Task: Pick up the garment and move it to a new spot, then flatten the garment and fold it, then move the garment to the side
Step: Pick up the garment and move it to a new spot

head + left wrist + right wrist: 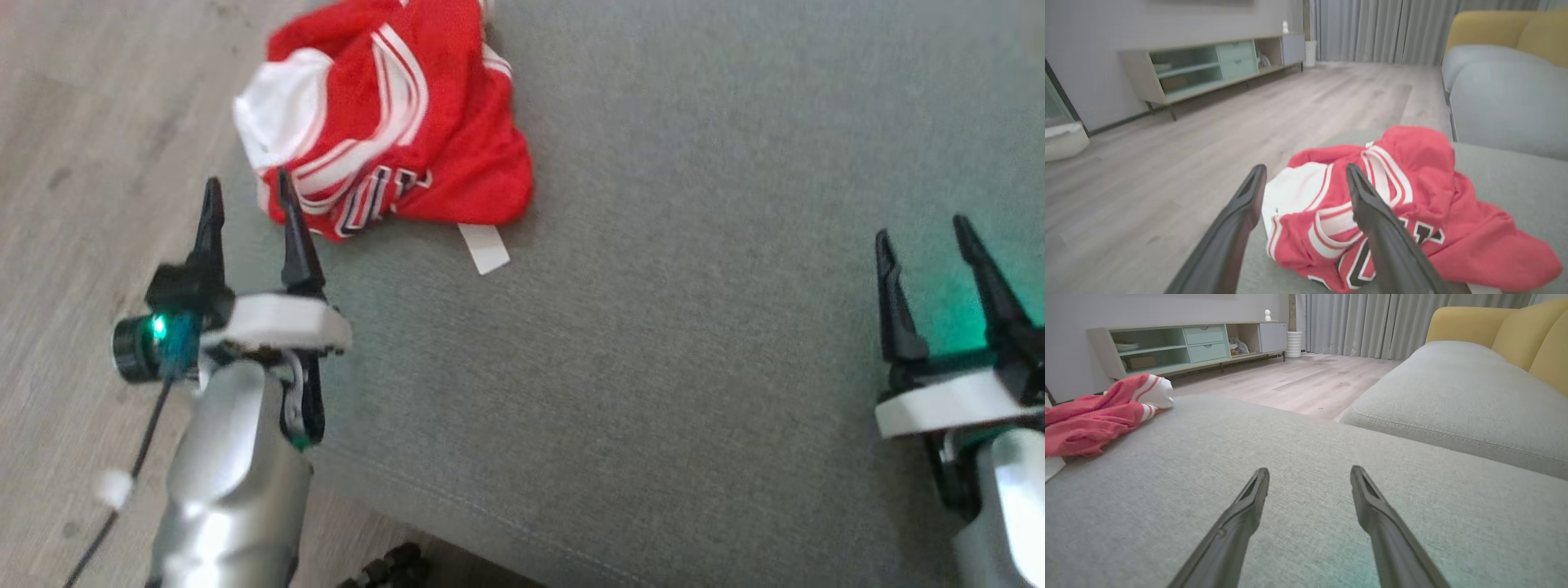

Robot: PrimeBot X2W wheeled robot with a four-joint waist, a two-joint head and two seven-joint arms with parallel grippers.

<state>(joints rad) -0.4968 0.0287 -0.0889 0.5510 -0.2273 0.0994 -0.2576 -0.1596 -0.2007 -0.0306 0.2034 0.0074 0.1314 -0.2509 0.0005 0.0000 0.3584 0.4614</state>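
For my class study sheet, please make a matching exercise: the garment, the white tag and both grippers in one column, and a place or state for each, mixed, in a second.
1. garment
2. white tag
3. left gripper
4. right gripper

A. jaws open over bare grey cushion, far from the garment
B. crumpled at the cushion's edge
C. jaws open, close to the garment
D. flat on the cushion beside the garment

Pairs: 1-B, 2-D, 3-C, 4-A

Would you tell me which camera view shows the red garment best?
The head view: the garment lies almost whole from above, crumpled on the grey cushion. The left wrist view has the garment close, partly behind the fingers of the left tool. The right wrist view catches the garment sideways, cut by the left edge.
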